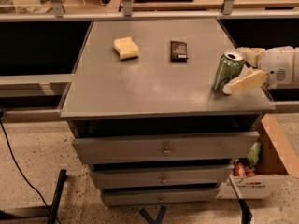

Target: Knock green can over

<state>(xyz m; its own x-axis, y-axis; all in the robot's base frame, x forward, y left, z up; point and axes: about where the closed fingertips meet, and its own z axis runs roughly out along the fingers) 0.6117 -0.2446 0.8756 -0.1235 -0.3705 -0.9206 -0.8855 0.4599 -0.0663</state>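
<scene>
The green can [226, 73] stands near the right edge of the grey cabinet top [154, 85], upright with its silver top facing up. My gripper [235, 70] reaches in from the right and is open. Its near fingertip [243, 83] lies against the can's front right side. The far fingertip [249, 55] is behind the can's top. The can sits between the two fingers.
A yellow sponge [126, 48] and a small dark packet [178, 50] lie at the back of the top. The cabinet has three drawers [164, 148] below. A cardboard box with items [261, 171] stands on the floor at right. A shelf rail [140, 13] runs behind.
</scene>
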